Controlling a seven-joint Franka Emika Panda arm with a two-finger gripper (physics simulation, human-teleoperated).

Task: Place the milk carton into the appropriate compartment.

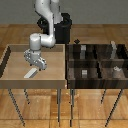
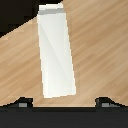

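Milk carton (image 2: 55, 52), pale grey-white, lying flat on its side on the light wooden surface (image 1: 50, 70) of a walled tray, toward the tray's near side and at the exterior view's left of centre. Not yet lifted. Directly above it, pincer (image 1: 36, 61), fingers spread open, nothing held; in the wrist view only the two fingertips (image 2: 22, 102) visible, dark, on either side of the carton's near end.

Possible trouble from here, as a judgement: carton set at a slant to the pincer, so a closing grip may catch corners and twist or skid it across the smooth wood; a grip at one end may let the long body swing or slip out during the carry.

Raised tray walls (image 1: 5, 62) on all sides, to be cleared on lifting. Plenty of bare wood around the carton. At the exterior view's right, just beside the tray, dark compartment bin (image 1: 97, 62) with dividers, several cells already holding small grey items; still room there for a long carton.
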